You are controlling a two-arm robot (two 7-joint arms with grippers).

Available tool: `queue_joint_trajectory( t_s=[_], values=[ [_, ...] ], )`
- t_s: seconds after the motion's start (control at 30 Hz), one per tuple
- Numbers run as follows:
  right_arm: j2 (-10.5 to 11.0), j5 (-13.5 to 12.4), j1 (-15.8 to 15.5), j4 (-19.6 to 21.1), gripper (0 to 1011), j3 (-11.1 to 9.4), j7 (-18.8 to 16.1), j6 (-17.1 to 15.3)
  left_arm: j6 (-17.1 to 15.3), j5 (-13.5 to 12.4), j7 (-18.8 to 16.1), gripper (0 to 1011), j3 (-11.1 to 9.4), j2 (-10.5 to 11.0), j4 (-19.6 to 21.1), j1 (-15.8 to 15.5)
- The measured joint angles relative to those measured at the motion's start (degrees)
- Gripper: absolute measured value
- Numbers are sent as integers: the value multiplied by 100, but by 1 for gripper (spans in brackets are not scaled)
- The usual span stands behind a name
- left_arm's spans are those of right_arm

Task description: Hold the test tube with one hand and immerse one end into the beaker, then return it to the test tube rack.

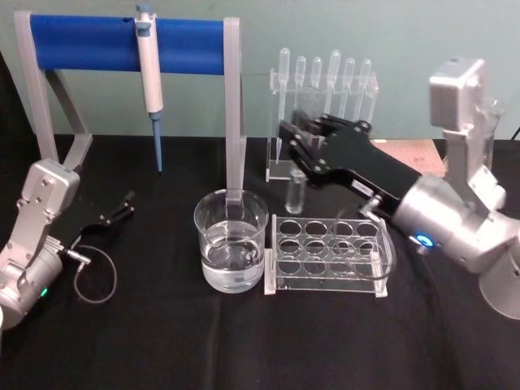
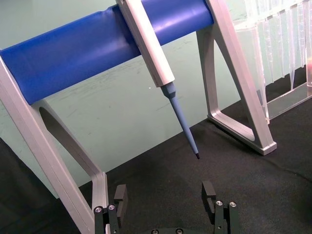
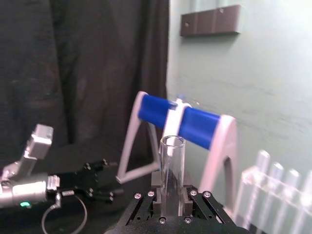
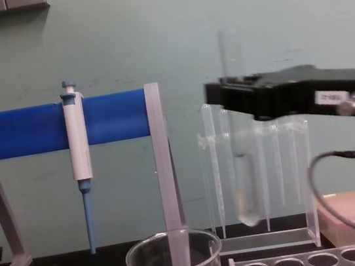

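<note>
A: Gripping the clear glass round-bottomed test tube (image 1: 295, 193) upright, the black right gripper (image 1: 296, 143) hovers behind the clear plastic rack (image 1: 329, 253).

B: Wide, water-filled glass beaker (image 1: 231, 242): leftward and lower. Left gripper (image 2: 165, 194): parked, jaws wide.

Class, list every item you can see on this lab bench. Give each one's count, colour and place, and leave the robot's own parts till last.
test tube: one, clear, held upright just behind the rack
beaker: one, clear, part-filled with clear liquid, mid-table
test tube rack: one, clear, right of the beaker
pipettes: six, clear, in a clear stand at the back
pipettor: one, white and blue, hanging from the bar
bar: one, blue on grey legs, back left
box: one, pinkish, back right
tablecloth: one, black
left gripper: black, open, idle at the left of the table
right gripper: black, shut on the test tube
</note>
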State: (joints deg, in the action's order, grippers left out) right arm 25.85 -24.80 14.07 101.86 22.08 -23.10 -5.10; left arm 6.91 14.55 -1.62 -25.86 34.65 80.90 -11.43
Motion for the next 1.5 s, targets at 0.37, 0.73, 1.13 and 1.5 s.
queue_joint_trajectory(
  t_s=[0.37, 0.73, 1.13, 1.5],
  values=[
    [-530, 115, 635, -571, 224, 472, -196, 235, 0, 0, 0, 1000, 0, 0, 0, 0],
    [-855, 128, 804, -1416, 224, 752, -428, 661, 0, 0, 0, 1000, 0, 0, 0, 0],
    [-972, 280, 812, -2132, 224, 914, -643, 993, 0, 0, 0, 1000, 0, 0, 0, 0],
    [-1035, 309, 702, -2324, 224, 908, -671, 1048, 0, 0, 0, 1000, 0, 0, 0, 0]
  ],
)
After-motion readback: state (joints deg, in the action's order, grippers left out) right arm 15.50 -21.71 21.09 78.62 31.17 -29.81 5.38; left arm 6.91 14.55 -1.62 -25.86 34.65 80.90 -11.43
